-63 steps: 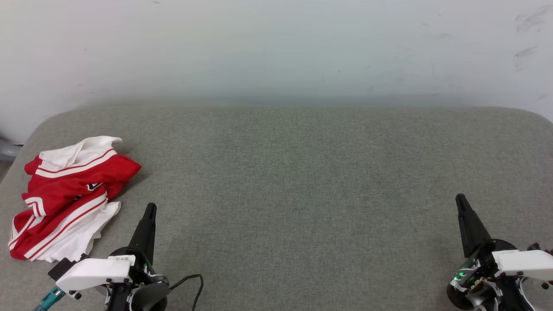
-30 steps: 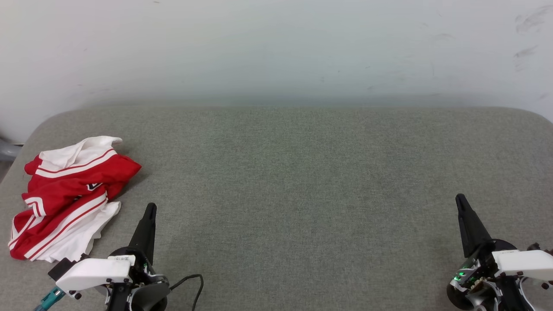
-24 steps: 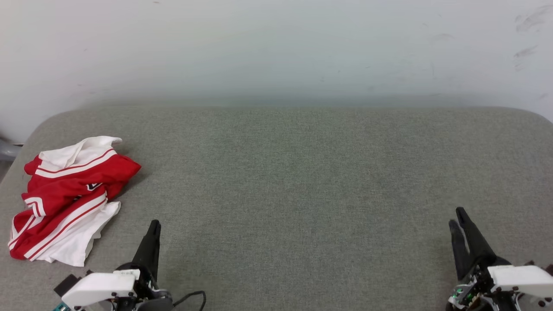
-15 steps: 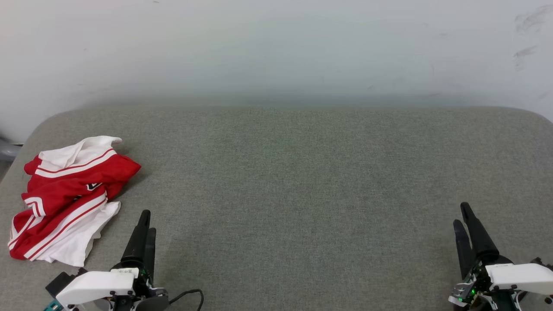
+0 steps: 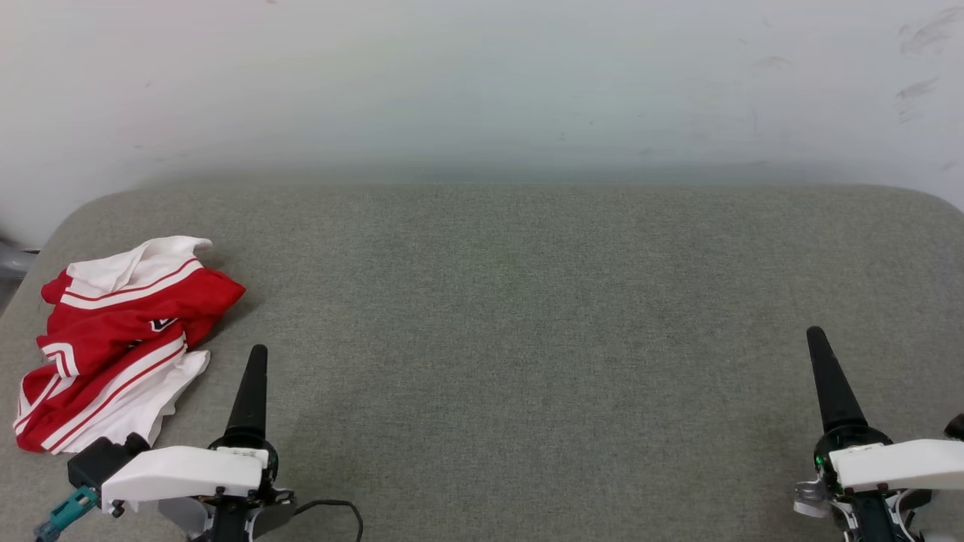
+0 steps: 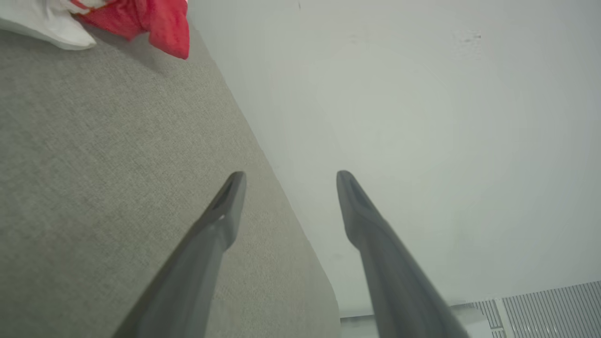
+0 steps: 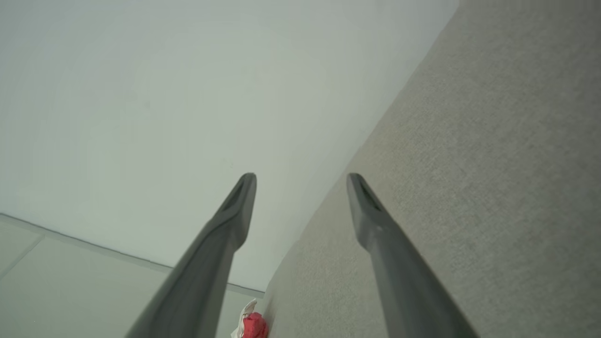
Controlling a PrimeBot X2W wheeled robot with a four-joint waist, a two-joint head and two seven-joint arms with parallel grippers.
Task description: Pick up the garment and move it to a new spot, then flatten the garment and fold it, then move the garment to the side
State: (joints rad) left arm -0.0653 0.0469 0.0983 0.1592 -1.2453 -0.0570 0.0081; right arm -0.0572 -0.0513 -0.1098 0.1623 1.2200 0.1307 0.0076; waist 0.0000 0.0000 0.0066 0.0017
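Red garment (image 5: 135, 316) crumpled — grey cushion (image 5: 527, 339), left edge

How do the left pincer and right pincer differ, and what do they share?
The left pincer sits close beside the crumpled garment; the right pincer is far across the grey surface from it. A green light glows at the right pincer's base; a black cable trails from the left pincer's. Both are open and empty.

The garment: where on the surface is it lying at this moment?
In the head view the garment lies crumpled at the far left of the grey cushioned surface, just ahead and left of the robot's left arm.
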